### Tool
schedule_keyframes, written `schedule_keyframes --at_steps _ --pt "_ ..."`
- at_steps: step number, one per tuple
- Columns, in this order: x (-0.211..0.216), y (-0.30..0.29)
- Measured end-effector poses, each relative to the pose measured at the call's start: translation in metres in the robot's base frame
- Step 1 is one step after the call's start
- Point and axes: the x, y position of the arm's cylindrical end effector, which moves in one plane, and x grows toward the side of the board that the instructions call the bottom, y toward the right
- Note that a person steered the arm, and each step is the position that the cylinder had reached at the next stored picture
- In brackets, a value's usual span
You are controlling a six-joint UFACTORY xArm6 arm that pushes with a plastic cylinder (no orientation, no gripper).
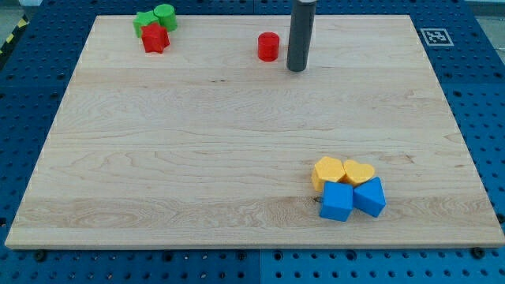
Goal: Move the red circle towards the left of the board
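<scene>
**Tip staged right of red circle**

Red circle sits upper centre of frame, upright on the board. My tip is just to its right, not touching. No jaws, a bare rod, holding nothing. Block looks light, rigid and likely slides easily. Contact its right face dead centre or it veers.
</scene>
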Motion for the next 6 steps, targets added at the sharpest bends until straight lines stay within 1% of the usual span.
schedule_keyframes --at_steps 1,2,3,4,5,6 --pt "-0.022 -0.047" --pt "-0.035 -0.138" --pt "-0.042 -0.172" --pt "-0.021 -0.114" --pt "-0.022 -0.055" --pt "-0.067 -0.047"
